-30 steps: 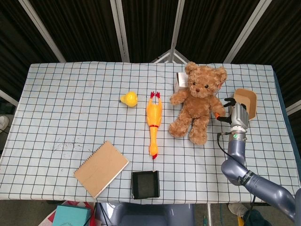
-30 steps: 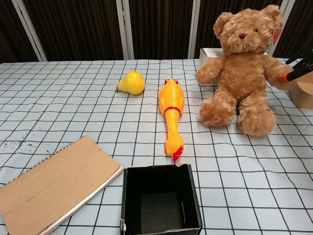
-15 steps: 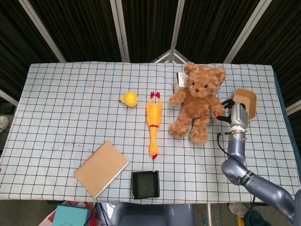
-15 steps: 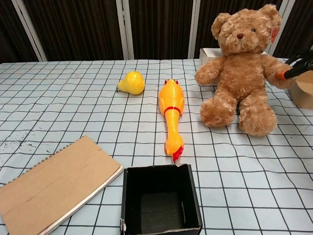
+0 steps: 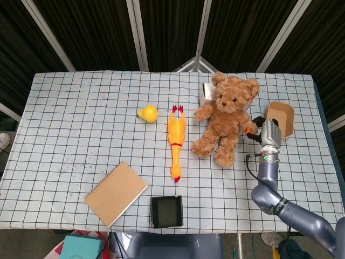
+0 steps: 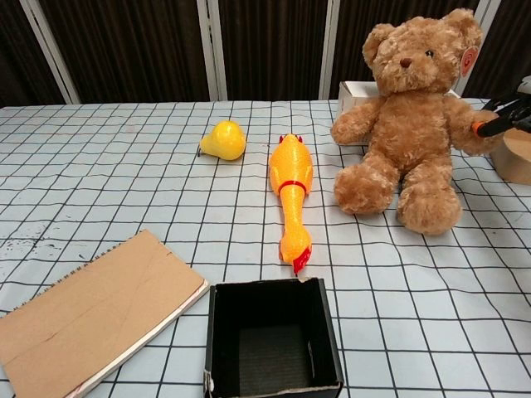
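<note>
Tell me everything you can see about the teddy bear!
The teddy bear is fluffy and light brown, with round ears, dark eyes and a dark nose. A small round tag hangs by one ear. It sits upright on the checked tablecloth, legs stretched forward, arms out to the sides. A white box stands right behind it. The right hand reaches to the bear's outstretched arm, an orange-tipped finger against the paw. A yellow rubber chicken lies beside it, not touching.

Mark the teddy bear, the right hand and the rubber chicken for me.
teddy bear (image 5: pixel 225 120): head view, on its belly.
right hand (image 5: pixel 269 131): head view, on the back of the hand, beside the bear's arm.
rubber chicken (image 6: pixel 289 172): chest view, on its yellow body.
</note>
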